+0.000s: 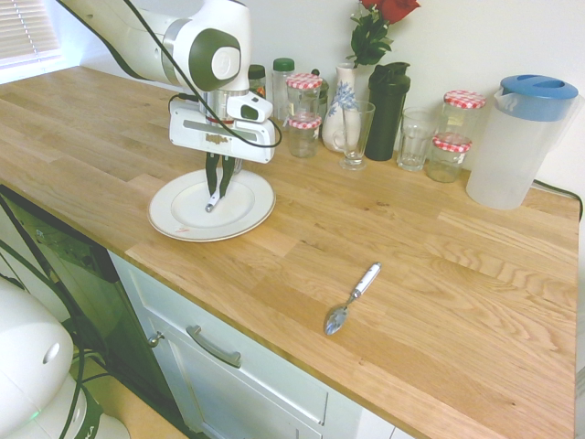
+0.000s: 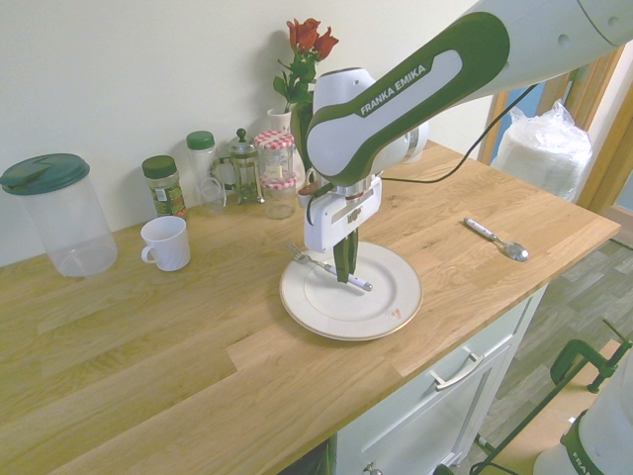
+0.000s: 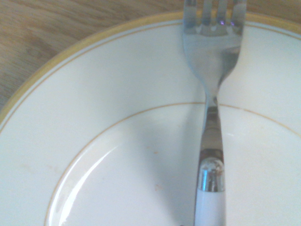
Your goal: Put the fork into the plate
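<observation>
Fork (image 2: 326,268) lying across plate (image 2: 391,307), tines overhanging rim. End effector (image 2: 342,279) narrow, apparently pinching white handle. Risk: tipping off onto table (image 2: 148,336) upon careless release.

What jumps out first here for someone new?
The gripper down over the plate at the counter's front edge, its fingers around the fork, whose tines reach over the plate's rim. Then the spoon lying alone on the bare wood, apart from the plate.
</observation>
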Robot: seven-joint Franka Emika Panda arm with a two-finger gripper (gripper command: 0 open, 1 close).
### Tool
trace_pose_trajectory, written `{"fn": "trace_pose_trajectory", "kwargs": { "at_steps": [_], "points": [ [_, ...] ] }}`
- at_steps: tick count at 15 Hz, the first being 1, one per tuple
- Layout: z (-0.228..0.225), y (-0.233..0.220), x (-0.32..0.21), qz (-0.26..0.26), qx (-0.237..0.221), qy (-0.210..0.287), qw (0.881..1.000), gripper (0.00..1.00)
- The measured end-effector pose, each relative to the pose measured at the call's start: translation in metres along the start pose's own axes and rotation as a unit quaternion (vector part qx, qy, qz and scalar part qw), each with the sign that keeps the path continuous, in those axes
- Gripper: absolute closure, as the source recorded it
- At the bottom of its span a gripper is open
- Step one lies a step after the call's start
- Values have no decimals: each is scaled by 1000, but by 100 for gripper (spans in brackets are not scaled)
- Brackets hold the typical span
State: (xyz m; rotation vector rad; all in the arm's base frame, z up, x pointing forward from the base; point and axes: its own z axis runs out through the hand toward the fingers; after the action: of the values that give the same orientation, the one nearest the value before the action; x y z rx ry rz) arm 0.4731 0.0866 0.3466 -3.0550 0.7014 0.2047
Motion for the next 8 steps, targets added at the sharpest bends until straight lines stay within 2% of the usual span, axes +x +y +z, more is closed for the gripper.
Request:
{"fn": "trace_pose_trajectory", "kwargs": {
  "at_steps": [8],
  "points": [
    [2, -6, -5, -14, -13, 6, 1000, 0]
  ]
}}
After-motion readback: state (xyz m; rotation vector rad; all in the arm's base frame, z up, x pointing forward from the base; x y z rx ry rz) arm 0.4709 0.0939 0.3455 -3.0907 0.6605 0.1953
